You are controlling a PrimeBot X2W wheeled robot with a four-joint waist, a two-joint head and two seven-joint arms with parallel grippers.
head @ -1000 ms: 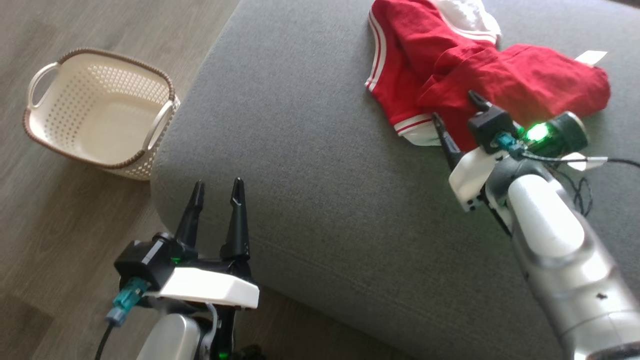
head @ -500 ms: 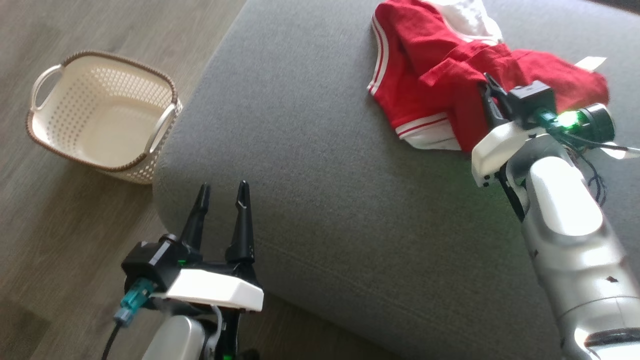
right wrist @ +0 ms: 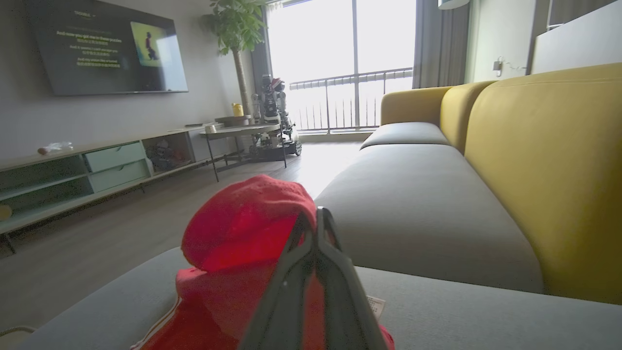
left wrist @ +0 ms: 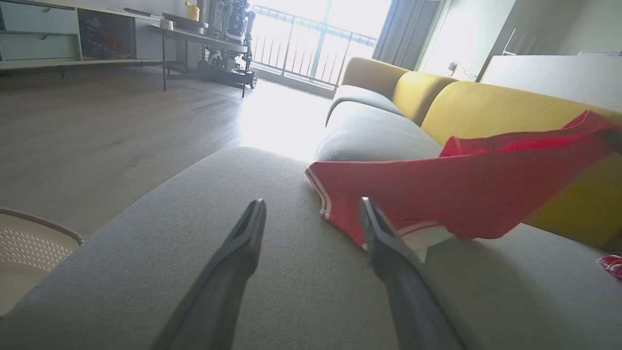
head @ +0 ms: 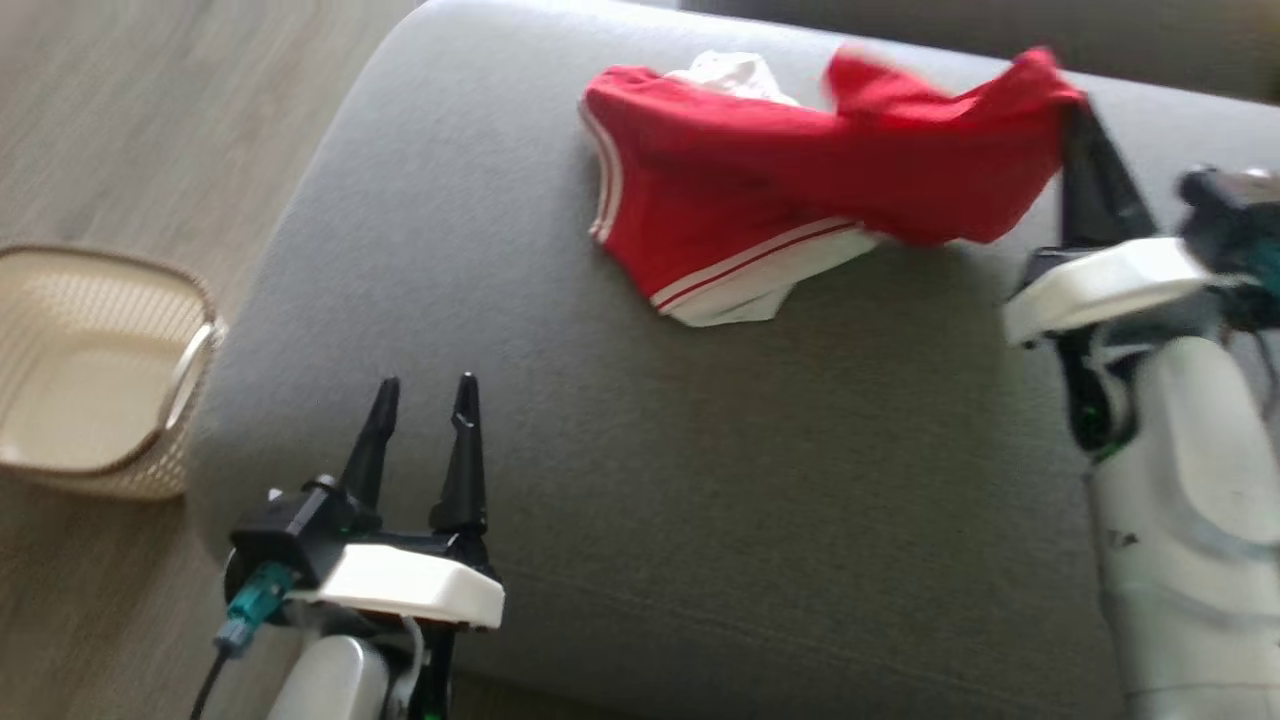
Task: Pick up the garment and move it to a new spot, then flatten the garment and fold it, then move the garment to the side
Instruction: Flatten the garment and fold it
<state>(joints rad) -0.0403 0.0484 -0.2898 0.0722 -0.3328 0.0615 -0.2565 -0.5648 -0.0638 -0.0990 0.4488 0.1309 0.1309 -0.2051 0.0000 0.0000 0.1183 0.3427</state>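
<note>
On grey seat (head: pixel 700 520), far side: garment (head: pixel 780 210), red with white trim. Right end pinched in right gripper (head: pixel 1072 110), jaws together on the cloth and held above the seat; the rest trails leftward and rests on the seat. Long axis: left to right across the head view. Left gripper (head: pixel 427 385): jaws apart, holding nothing, at the seat's near edge, well apart from the cloth. Basket (head: pixel 190 330): on floor, left of seat. Yellow backrest (right wrist: pixel 534 170): behind. Judged: right arm carries; nothing blocks the move, trailing end may drag.

Left claw (head: pixel 427 385) is hovering low, fingers spread apart; right claw (head: pixel 1077 115) is pinching the garment (head: pixel 780 190), arm extended.
</note>
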